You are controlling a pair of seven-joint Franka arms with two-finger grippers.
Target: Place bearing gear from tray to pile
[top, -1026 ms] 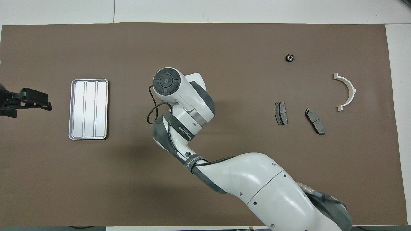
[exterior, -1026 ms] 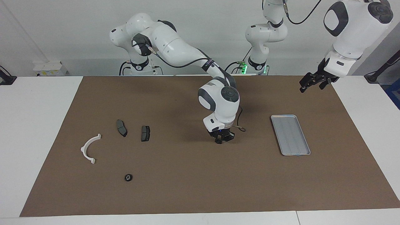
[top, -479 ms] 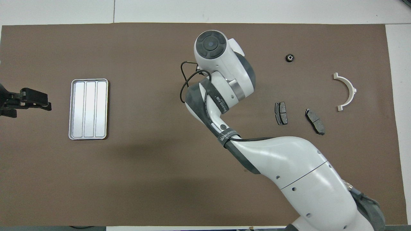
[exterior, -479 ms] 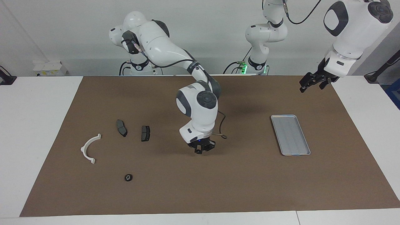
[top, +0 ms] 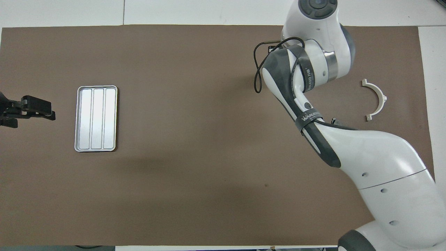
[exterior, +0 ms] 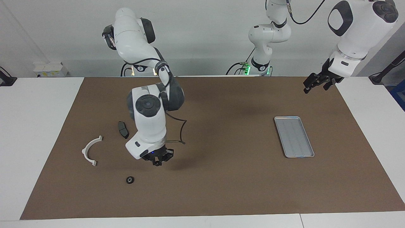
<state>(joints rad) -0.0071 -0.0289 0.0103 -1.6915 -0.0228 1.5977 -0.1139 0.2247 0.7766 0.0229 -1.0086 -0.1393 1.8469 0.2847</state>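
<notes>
The silver tray (exterior: 294,136) lies on the brown mat toward the left arm's end and holds nothing; it also shows in the overhead view (top: 95,118). The pile is a white semicircular bracket (exterior: 90,152), one visible dark pad (exterior: 123,129) and a small black ring-shaped bearing gear (exterior: 129,180) on the mat. The second pad is hidden by the right arm. My right gripper (exterior: 157,161) hangs low over bare mat close to the bearing gear. I cannot see whether it holds anything. My left gripper (exterior: 316,84) waits raised beside the tray.
The brown mat (exterior: 221,190) covers most of the white table. In the overhead view the right arm (top: 313,69) covers the pads and the bearing gear; the bracket (top: 378,99) shows beside it. A cable (exterior: 180,133) loops off the right wrist.
My right arm has swung from the middle of the mat toward its own end, to the pile, and its gripper is higher. The left arm, the tray and the pile parts have not moved.
</notes>
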